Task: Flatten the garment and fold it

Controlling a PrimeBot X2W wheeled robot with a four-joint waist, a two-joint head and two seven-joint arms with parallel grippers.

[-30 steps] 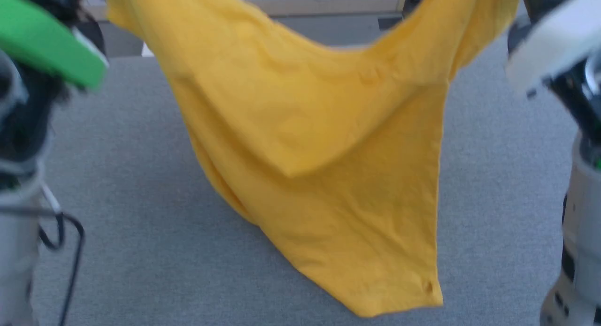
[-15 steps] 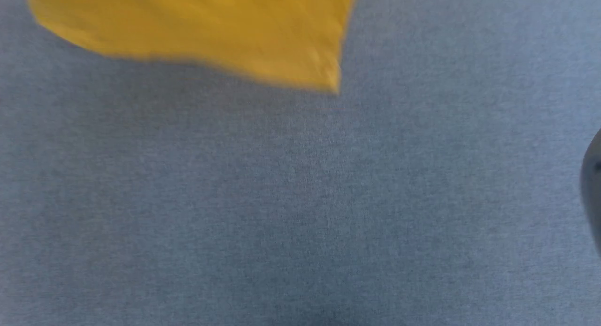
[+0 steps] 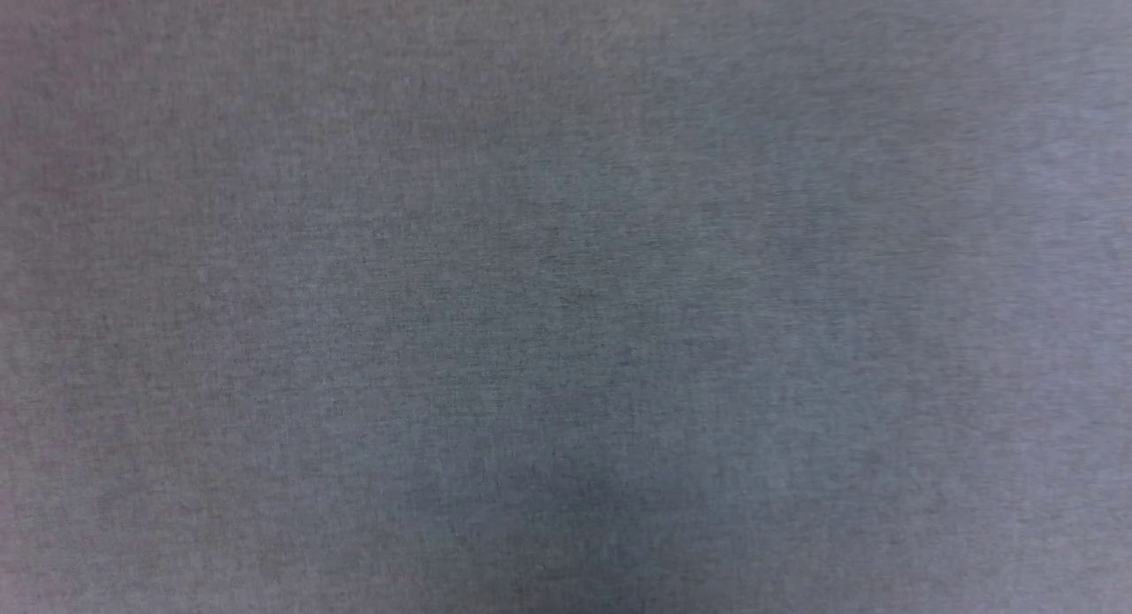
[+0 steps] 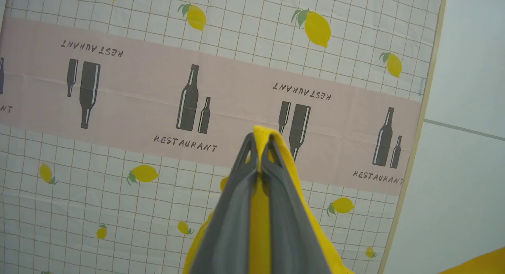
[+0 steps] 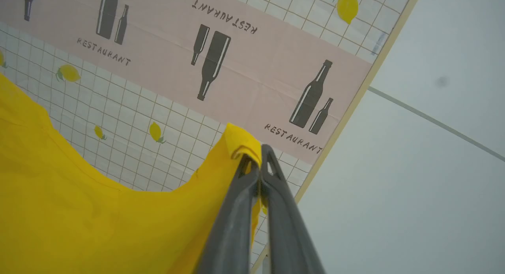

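Up at the tips of both arms, off the grey desk, the garment hangs as a yellow-orange sheet strung between two pinches. The left gripper is clamped tight on a bunched edge that wraps over and between its fingers. The right gripper is likewise closed hard, with only a small folded corner poking past its tips. From that corner the fabric sags away in a deep curve, in front of the lemon-and-bottle patterned cloth beyond. Whether each pinch has hem or shoulder, I can't quite make out.

The worry is the right-hand hold. It looks shallow, and a sharp shake or stretch could tug the corner free and drop that side in a heap. The slack between the grippers could also, I'd judge, crease under itself when lowered onto the desk, unless they draw apart first.
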